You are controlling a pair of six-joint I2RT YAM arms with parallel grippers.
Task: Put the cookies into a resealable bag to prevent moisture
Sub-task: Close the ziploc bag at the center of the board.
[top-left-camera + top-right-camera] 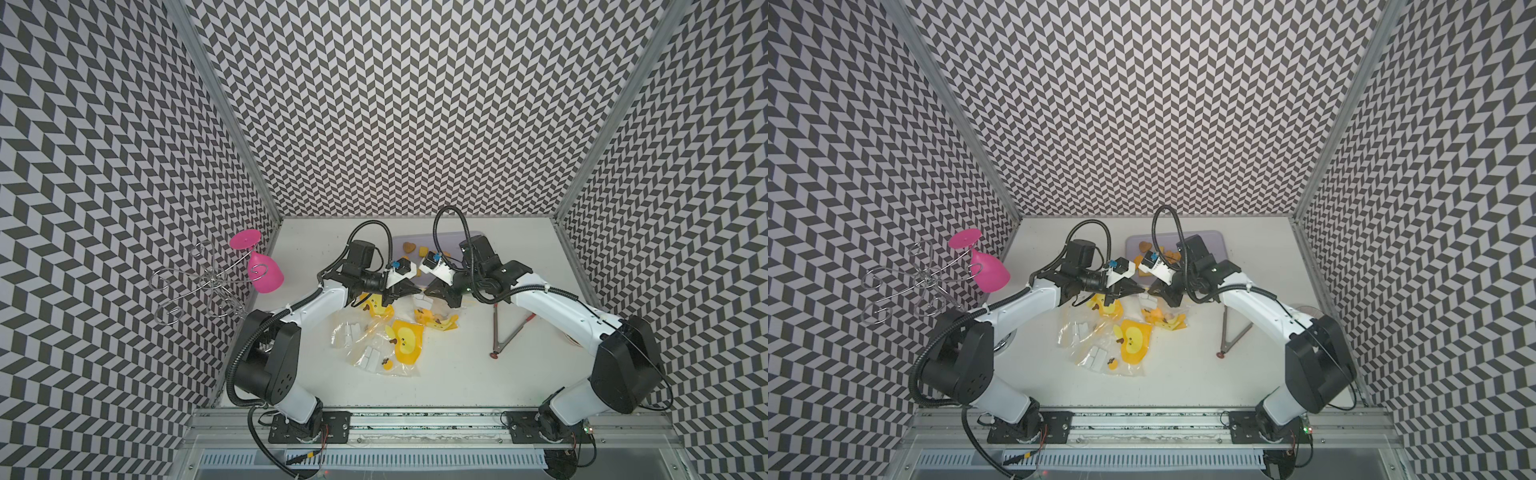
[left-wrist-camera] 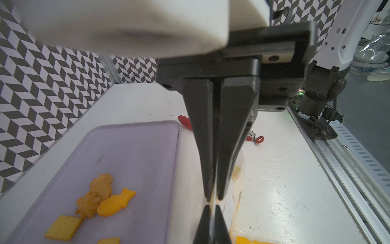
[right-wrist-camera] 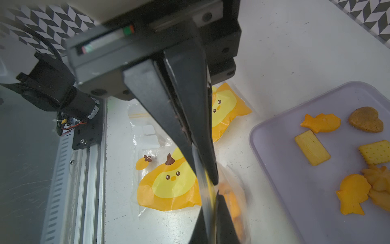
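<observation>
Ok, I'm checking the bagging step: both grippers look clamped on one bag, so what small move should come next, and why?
Probably ease the left gripper and right gripper slightly apart to open the mouth of the bag. Both are shut tip to tip on its clear top edge, while many of the cookies lie on the tray.

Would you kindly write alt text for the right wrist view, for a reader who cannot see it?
The right pincer is shut on the edge of a clear bag over a white table. Orange, yellow and brown cookies lie on a lilac tray nearby, and printed bags with yellow chicks lie flat on the table.
</observation>
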